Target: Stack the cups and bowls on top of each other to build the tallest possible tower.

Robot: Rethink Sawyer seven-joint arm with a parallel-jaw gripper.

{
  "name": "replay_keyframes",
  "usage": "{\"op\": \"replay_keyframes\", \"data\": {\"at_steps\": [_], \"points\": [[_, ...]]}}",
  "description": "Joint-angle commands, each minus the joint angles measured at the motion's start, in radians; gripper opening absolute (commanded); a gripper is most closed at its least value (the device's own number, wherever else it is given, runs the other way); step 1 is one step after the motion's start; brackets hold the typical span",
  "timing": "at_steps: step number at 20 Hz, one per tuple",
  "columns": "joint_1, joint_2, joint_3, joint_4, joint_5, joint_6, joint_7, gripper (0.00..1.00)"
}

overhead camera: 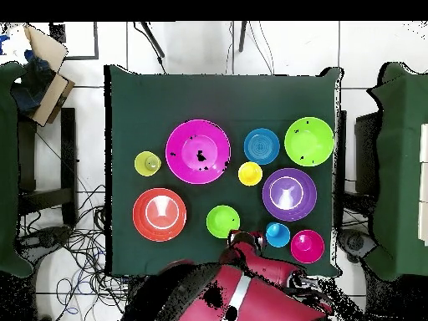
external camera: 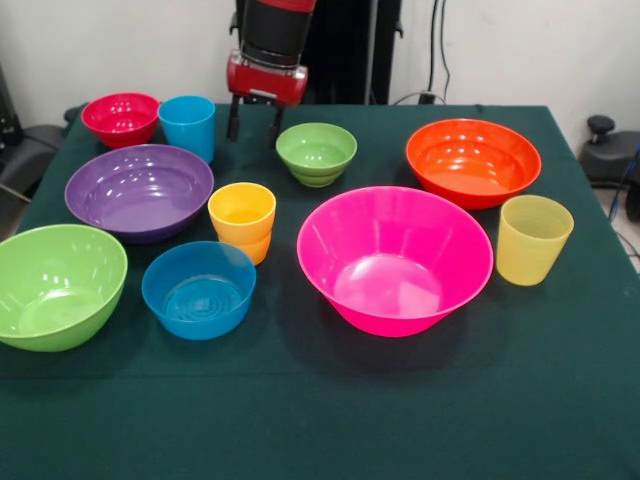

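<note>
My gripper (external camera: 253, 120) hangs open and empty over the table's far side, between the sky blue cup (external camera: 188, 125) and the small green bowl (external camera: 316, 152). Left of the blue cup sits the small red bowl (external camera: 120, 118). The purple bowl (external camera: 140, 190), lime green bowl (external camera: 55, 285) and mid blue bowl (external camera: 198, 288) fill the left. An orange-yellow cup (external camera: 242, 220) stands mid-table beside the big pink bowl (external camera: 395, 258). The orange bowl (external camera: 472, 160) and the ribbed pale yellow cup (external camera: 533, 238) are at the right. All pieces stand upright and apart; no tower shows.
A dark green cloth covers the table (external camera: 320, 420), with an empty strip of cloth along its near edge. From overhead, the red arm (overhead camera: 242, 284) reaches in from the bottom edge; green-covered tables (overhead camera: 401, 167) flank the table and cables (overhead camera: 75, 251) lie on the floor.
</note>
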Motion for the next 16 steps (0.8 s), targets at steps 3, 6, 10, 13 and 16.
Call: {"op": "replay_keyframes", "data": {"at_steps": [3,6,10,13,16], "points": [[0.105,0.033,0.005,-0.133,0.037,0.110,0.072,1.00],[0.116,0.009,-0.005,-0.141,0.028,0.156,0.059,1.00],[0.127,0.001,-0.011,-0.165,0.019,0.194,0.048,1.00],[0.094,0.001,0.017,-0.188,0.008,0.243,0.044,1.00],[0.080,0.007,0.018,-0.218,0.006,0.279,0.040,1.00]]}}
